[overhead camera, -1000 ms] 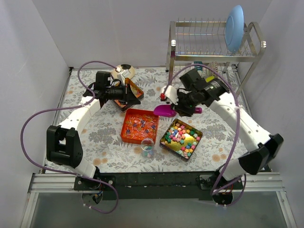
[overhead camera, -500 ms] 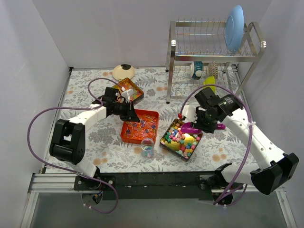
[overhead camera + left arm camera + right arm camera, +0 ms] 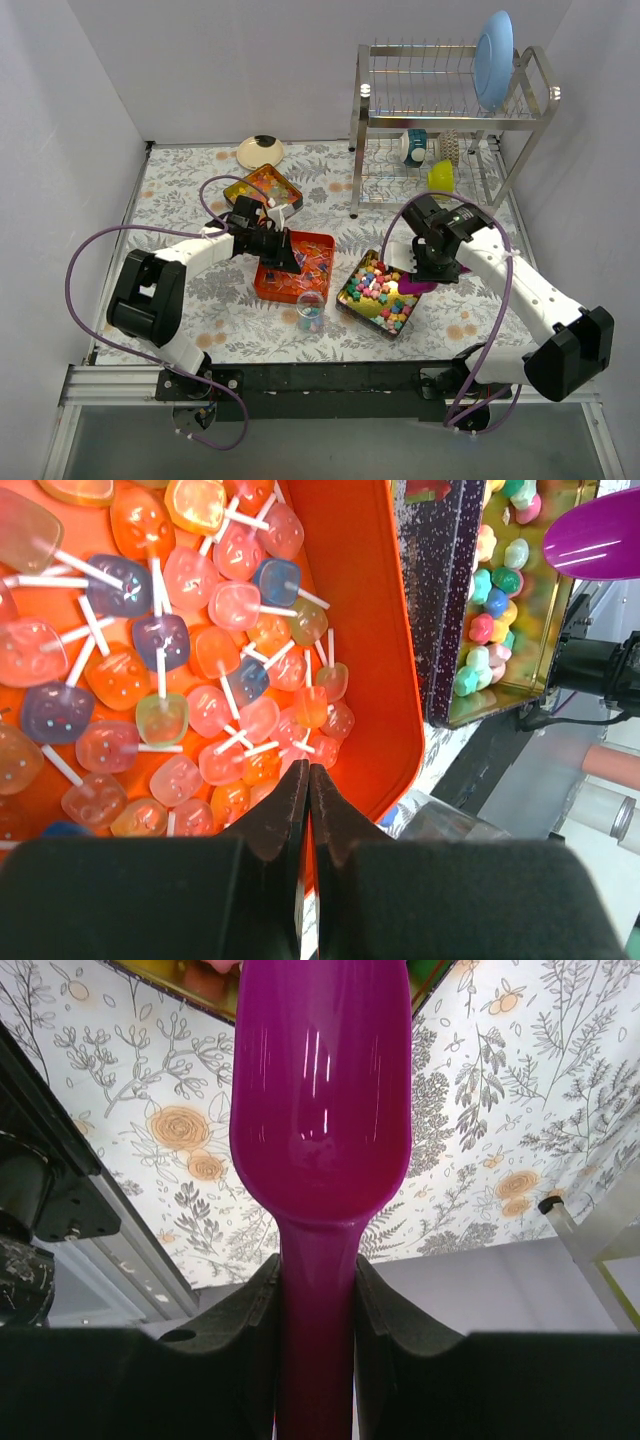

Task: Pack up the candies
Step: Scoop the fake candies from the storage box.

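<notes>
Wrapped pink, orange and blue candies [image 3: 200,650] on white sticks fill an orange tray [image 3: 268,287]. My left gripper [image 3: 283,252] is over this tray, its jaws shut with nothing seen between them, tips [image 3: 308,768] just above the candies near the tray's corner. Pastel chunky candies [image 3: 375,290] fill a dark tin [image 3: 352,308], also in the left wrist view [image 3: 490,610]. My right gripper [image 3: 425,270] is shut on the handle of the purple scoop [image 3: 320,1100], whose bowl [image 3: 405,287] lies at the tin's right edge. Glossy orange-red-green beads [image 3: 262,186] sit in a back tin.
A small clear cup [image 3: 311,312] holding a few candies stands in front of the two trays. A metal dish rack [image 3: 450,100] with a blue plate [image 3: 493,45] stands at the back right. A cream bowl [image 3: 260,151] sits at the back.
My left gripper moved from the back tin forward and down into the orange tray. My right arm carried the scoop forward and down to the right edge of the pastel tin.
</notes>
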Motion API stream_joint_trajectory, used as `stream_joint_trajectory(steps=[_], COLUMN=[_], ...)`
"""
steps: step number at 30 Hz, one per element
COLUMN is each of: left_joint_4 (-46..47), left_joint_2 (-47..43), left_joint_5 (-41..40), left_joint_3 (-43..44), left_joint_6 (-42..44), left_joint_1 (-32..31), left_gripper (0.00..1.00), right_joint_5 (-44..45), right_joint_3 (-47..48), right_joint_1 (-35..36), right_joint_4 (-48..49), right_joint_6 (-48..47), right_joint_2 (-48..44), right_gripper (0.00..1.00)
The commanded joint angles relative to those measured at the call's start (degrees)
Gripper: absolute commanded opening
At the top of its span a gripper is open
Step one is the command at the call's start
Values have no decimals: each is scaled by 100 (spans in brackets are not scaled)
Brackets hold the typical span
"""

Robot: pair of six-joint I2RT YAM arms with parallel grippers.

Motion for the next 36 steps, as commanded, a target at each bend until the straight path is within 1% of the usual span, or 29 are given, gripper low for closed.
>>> stream_joint_trajectory(steps=[1,4,8,14,18,25,29,32,36], left_joint_4=[172,172,207,374,409,541,672,708,708], left_joint_2=[102,181,357,515,629,744,823,972,1166], left_joint_5=[-63,-37,43,209,306,368,385,420,429], left_joint_3=[145,225,119,-13,31,-100,-153,-48,163], left_joint_6=[119,155,137,58,32,-38,-83,-83,-30], left_joint_1=[-34,-34,-60,-166,-219,-421,-535,-561,-562], left_gripper=[0,0,0,0,0,0,0,0,0], right_joint_5=[121,68,41,-73,-231,-284,-310,-345,-275], right_joint_3=[59,86,68,191,261,358,569,692,631], right_joint_1=[-6,-6,-6,-6,11,108,213,310,529], right_joint_4=[-17,-8,1,1,18,299,440,580,914], right_joint_6=[-669,-686,-678,-142,122,254,315,333,254], right_joint_2=[309,564,801,1328,1487,1760,2084,2225,2296], right_gripper=[1,1,1,1,1,1,1,1,1])
